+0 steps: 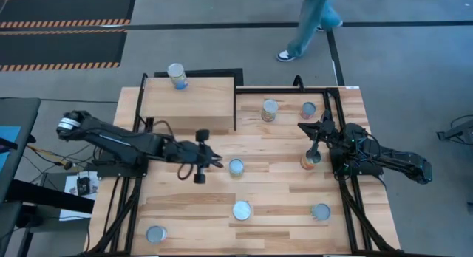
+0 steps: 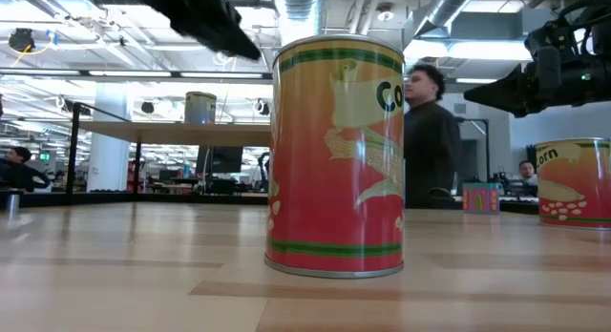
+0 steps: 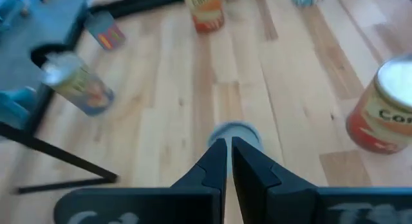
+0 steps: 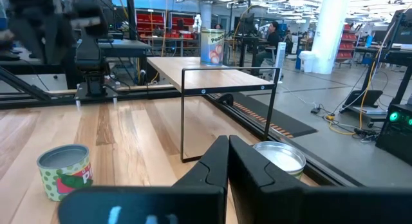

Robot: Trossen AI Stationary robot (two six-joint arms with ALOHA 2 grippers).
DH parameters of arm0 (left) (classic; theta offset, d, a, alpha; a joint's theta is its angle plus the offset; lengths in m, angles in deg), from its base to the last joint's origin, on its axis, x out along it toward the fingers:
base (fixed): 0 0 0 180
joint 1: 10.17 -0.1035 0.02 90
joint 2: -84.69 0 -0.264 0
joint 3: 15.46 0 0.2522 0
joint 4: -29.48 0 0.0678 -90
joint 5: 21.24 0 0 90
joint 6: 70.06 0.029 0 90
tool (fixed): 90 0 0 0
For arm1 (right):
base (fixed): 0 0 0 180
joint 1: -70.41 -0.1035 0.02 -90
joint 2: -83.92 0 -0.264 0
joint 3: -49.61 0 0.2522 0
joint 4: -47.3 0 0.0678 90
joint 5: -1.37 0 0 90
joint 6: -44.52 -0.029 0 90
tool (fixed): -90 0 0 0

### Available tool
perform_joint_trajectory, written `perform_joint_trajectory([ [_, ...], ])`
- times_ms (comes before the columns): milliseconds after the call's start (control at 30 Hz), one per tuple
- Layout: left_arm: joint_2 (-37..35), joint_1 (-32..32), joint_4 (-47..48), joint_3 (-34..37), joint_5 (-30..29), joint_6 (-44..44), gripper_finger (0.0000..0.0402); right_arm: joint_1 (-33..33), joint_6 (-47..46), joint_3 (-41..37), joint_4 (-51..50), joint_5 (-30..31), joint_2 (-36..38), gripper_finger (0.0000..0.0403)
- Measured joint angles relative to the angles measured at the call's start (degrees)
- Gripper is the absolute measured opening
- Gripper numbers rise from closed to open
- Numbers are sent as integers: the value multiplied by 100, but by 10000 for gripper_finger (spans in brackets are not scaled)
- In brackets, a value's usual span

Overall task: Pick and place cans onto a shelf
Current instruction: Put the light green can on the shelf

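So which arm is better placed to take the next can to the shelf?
Probably the left. The left gripper, fingers shut and empty, sits close to the middle can and beside the shelf. The right gripper is over the orange can, farther from the shelf.

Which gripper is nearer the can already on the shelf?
Left. The left gripper sits just in front of the shelf holding that can; the right gripper is across the table.

A planked wooden table (image 1: 281, 176) carries seven cans (image 1: 242, 210) scattered across its top. At its back left corner stands a pale wooden shelf (image 1: 199, 102), with one can (image 1: 177, 75) on it.
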Motion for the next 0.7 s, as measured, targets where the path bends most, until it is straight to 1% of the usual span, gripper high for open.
perform_joint_trajectory([
  [133,636,32,-274,0,52,-224,24,0,0,-1,0,-1,0,33],
  [300,1301,58,-859,-1,170,-232,55,0,1,1,0,-1,0,33],
  [400,1575,58,-1149,-3,168,-157,78,0,2,-1,0,-1,0,33],
  [533,1896,58,-1176,-4,170,-13,105,0,1,0,0,-1,-1,33],
  [700,2197,58,-1232,-4,284,156,122,0,0,0,0,-1,0,33],
])
